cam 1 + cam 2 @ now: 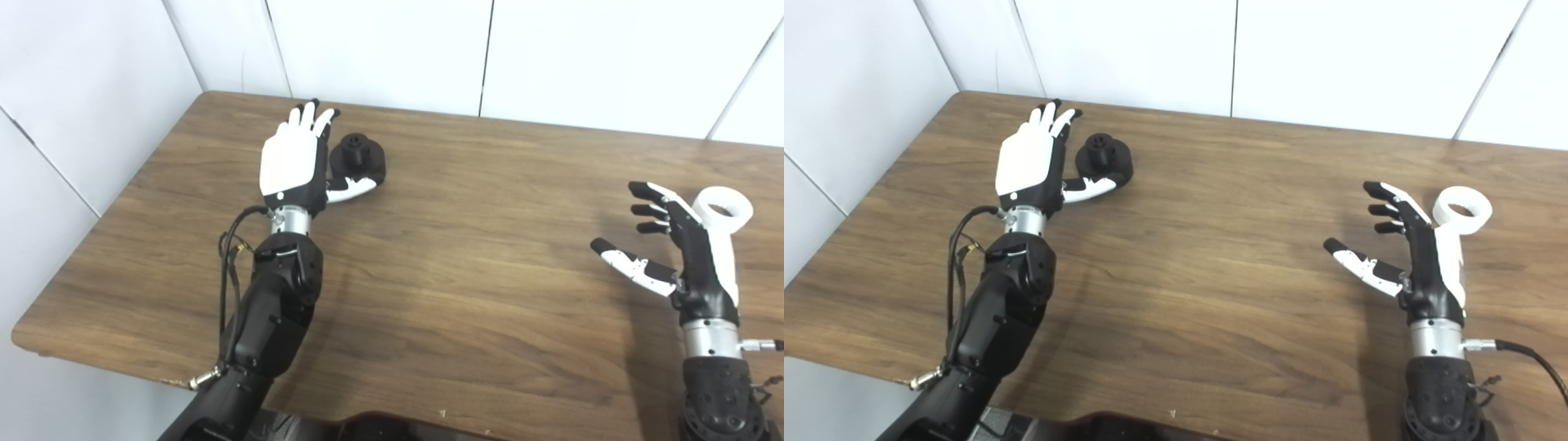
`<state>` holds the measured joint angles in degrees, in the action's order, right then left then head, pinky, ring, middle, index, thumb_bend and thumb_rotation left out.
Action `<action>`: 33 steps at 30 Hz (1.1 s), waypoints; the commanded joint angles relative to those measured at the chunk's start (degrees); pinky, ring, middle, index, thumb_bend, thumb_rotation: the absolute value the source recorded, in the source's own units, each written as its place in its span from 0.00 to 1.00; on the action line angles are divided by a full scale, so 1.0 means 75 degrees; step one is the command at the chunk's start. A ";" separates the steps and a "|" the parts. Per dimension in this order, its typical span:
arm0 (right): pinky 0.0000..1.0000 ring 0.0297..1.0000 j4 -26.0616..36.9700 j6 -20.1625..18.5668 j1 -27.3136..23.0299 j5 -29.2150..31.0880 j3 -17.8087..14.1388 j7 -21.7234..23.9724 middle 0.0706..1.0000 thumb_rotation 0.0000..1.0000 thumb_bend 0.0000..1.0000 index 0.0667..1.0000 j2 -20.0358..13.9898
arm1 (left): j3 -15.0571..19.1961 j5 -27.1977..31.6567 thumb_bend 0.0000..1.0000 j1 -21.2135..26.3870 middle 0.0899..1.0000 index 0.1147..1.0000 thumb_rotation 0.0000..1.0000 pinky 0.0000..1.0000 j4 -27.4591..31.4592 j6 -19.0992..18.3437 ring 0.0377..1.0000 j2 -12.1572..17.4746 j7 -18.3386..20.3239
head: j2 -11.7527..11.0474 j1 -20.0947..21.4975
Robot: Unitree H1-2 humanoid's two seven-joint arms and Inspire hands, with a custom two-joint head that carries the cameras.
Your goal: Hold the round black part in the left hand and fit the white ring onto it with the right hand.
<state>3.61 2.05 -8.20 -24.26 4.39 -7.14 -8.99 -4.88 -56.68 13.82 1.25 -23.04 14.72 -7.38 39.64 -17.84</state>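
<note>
Both hands sitting open, holding nothing: left hand (293, 160) spreading just beside black part (358, 158), right hand (1415, 257) hovering near white ring (1462, 210) on table (441, 269).

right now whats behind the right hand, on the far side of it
The white plastic ring lies flat on the brown wooden table, just beyond the open right hand. The hand covers the ring's near edge, so whether they touch cannot be seen.

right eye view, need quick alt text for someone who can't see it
The open left hand sits beside the round black part at the wooden table's far left. At the right, the open right hand waits next to the white ring.
</note>
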 commanded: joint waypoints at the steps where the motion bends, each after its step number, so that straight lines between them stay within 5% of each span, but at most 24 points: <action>1: 0.63 0.73 0.0283 0.0170 -0.0208 -0.0016 -0.0044 -0.0020 0.78 0.27 0.66 0.76 -0.0018 | 0.0092 -0.0146 0.97 0.0401 1.00 0.87 0.55 0.93 -0.0043 -0.0002 1.00 0.0293 -0.0299 | 0.0011 -0.0002; 9: 0.64 0.73 0.0298 0.0187 -0.0173 0.0045 -0.0067 0.0000 0.79 0.27 0.66 0.76 -0.0034 | 0.0006 0.0012 0.98 0.0606 1.00 0.86 0.55 0.95 -0.0405 -0.0098 1.00 0.0485 -0.0239 | 0.0060 0.0036; 23: 0.61 0.72 0.0390 0.0228 -0.0141 -0.0050 -0.0119 -0.0044 0.80 0.26 0.64 0.76 -0.0076 | -0.0448 0.0113 1.00 0.1047 1.00 0.82 0.63 1.00 -0.1231 -0.0310 1.00 0.0811 0.0759 | 0.0126 0.0112; 33: 0.60 0.71 0.0495 0.0157 -0.0094 -0.0152 -0.0179 -0.0071 0.81 0.25 0.64 0.75 -0.0049 | -0.0675 0.0286 1.00 0.1299 1.00 0.80 0.61 1.00 -0.1975 -0.0325 1.00 0.0821 0.0823 | 0.0172 0.0160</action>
<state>4.73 2.04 -7.30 -25.41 3.58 -7.11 -9.34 -9.92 -54.40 20.23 -13.73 -25.38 19.49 0.06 40.87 -16.61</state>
